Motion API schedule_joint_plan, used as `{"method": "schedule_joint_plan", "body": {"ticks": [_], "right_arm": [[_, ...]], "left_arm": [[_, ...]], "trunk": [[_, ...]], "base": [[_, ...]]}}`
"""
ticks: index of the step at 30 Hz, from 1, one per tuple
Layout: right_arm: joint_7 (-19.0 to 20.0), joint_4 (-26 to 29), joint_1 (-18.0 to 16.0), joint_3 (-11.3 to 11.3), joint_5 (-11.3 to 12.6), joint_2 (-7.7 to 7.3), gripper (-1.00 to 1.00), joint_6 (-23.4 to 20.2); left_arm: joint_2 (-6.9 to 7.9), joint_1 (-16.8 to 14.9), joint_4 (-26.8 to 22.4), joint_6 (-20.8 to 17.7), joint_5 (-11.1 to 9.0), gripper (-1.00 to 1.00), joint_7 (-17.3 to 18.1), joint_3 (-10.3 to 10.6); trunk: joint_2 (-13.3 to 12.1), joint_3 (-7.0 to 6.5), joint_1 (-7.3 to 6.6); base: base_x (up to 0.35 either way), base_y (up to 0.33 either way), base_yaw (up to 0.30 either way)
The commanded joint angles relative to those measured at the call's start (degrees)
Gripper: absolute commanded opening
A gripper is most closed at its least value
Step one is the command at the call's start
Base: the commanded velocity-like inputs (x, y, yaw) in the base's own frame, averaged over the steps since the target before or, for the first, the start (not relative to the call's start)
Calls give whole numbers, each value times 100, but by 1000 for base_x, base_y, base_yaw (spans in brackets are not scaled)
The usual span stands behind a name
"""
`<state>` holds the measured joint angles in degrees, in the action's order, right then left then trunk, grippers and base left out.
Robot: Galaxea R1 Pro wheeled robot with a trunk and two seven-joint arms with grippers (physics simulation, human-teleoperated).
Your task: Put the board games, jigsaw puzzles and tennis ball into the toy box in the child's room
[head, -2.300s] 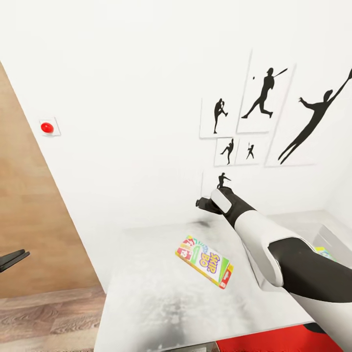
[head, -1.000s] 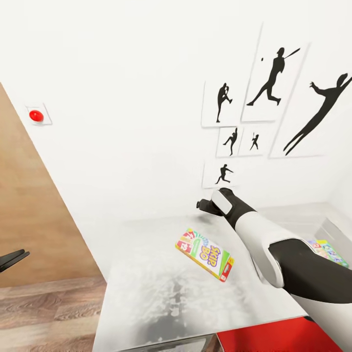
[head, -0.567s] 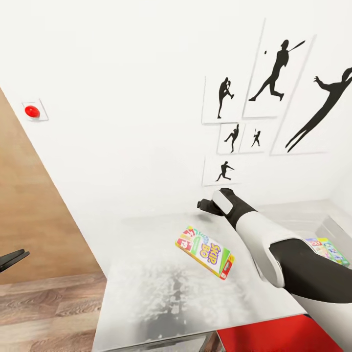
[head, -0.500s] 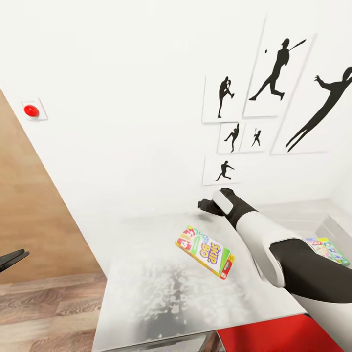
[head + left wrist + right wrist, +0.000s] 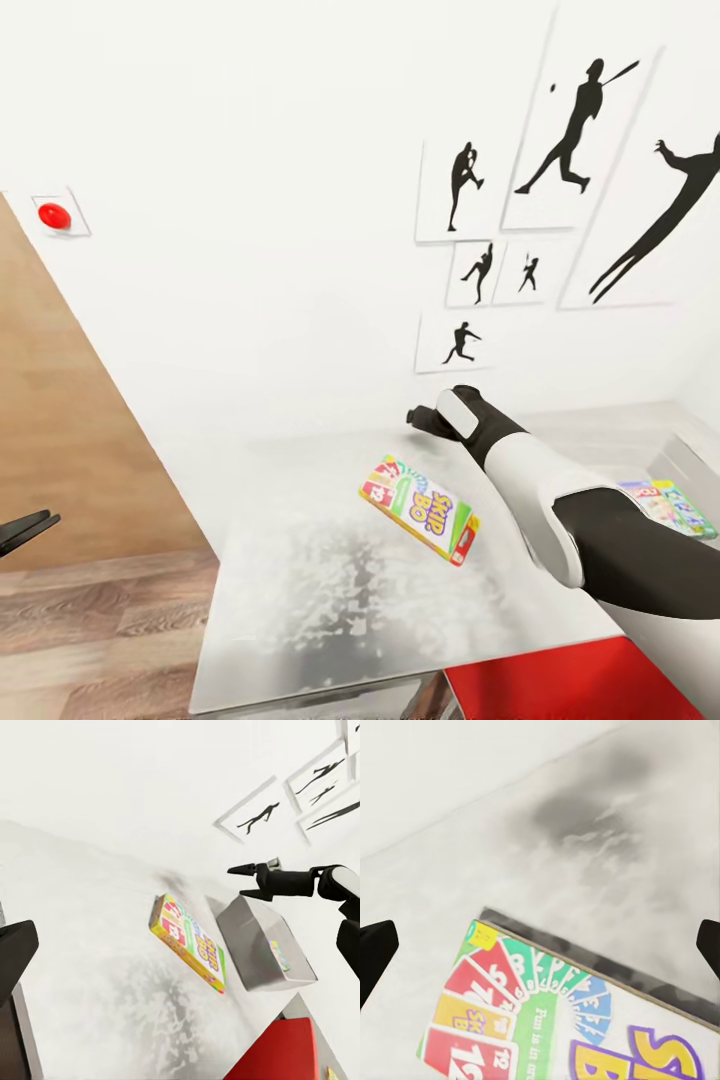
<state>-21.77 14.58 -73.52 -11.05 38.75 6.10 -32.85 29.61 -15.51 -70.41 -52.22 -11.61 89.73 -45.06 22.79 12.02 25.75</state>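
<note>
The green-yellow SKIP BO board game [image 5: 420,508] lies flat on the white table [image 5: 300,590]. My right gripper [image 5: 420,417] hangs open and empty above the table, just beyond the box's far end. In the right wrist view that end of the SKIP BO box [image 5: 562,1020] lies below and between the spread fingers [image 5: 375,949]. The grey toy box [image 5: 692,462] stands at the table's right end with colourful flat toys [image 5: 668,505] inside; the left wrist view shows the toy box [image 5: 259,937] beside the game [image 5: 187,952]. My left gripper [image 5: 28,528] is open, off the table's left side.
A brown wooden wardrobe door [image 5: 60,420] and wood plank floor [image 5: 100,620] lie left of the table. Something red [image 5: 560,680] sits below the table's near edge. Black athlete pictures [image 5: 560,190] and a red wall button [image 5: 53,215] are on the white wall.
The whole view has shifted, so the camera moved: the wall pictures sit higher and more of the toy box's contents shows. The SKIP BO box and both grippers keep their places.
</note>
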Motion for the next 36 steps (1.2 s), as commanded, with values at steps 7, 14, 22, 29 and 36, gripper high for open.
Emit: {"method": "schedule_joint_plan", "body": {"ticks": [7, 14, 22, 29, 36], "right_arm": [[-46, 2, -5, -46, 70, 3, 100, 102], [-46, 1, -5, -46, 71, -2, 100, 113], [-46, -5, -5, -40, 71, -3, 100, 112], [-46, -7, -5, -38, 71, -3, 100, 112], [-46, -7, -5, -38, 71, -8, 100, 112]], "left_arm": [[1, -5, 1, -61, 8, 100, 27, 12], [1, -5, 1, -61, 7, 100, 27, 0], [1, -5, 1, -61, 7, 100, 27, -2], [1, -5, 1, -61, 9, 100, 27, -3], [1, -5, 1, -61, 9, 100, 27, 1]], "trunk": [[12, 77, 3], [12, 142, 3], [12, 216, 3], [12, 281, 3], [12, 346, 3]], "base": [[0, 177, 0], [0, 109, 0], [0, 17, 0], [0, 2, 0], [0, 13, 0]]}}
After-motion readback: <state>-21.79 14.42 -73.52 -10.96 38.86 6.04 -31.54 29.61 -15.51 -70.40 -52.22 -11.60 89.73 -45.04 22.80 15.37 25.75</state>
